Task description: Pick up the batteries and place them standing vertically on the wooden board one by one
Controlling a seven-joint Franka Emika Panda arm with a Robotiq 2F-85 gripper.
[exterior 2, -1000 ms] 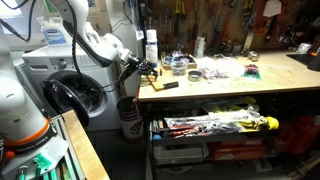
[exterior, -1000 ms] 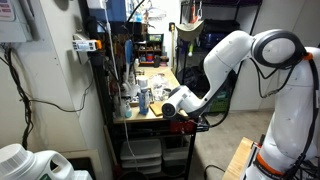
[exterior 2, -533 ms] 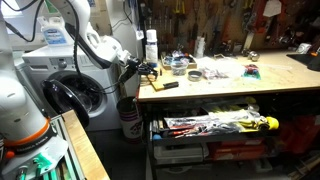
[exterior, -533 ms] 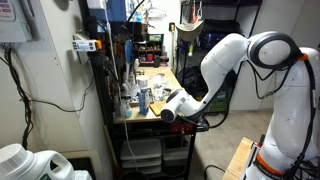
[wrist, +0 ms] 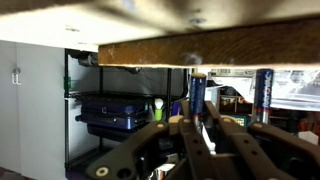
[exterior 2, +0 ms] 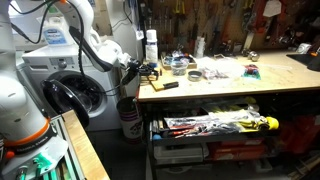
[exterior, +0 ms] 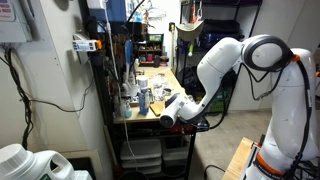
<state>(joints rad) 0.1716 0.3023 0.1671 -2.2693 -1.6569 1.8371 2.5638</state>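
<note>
Seemingly level with the end of the workbench [exterior 2: 235,90], the gripper [exterior 2: 142,72] reaches in from the picture's left, while an exterior view from the bench's end shows it low at centre [exterior: 166,113]. Only the wrist view reveals the batteries [wrist: 263,95]: two blue cylinders at upper right, meeting a wooden edge [wrist: 180,47] that crosses the top. Whether that edge is bench or board cannot be told. One battery sits between the fingers [wrist: 214,128], but whether they pinch it is unclear.

Dim, shadowy workshop; blurred wrist view
</note>
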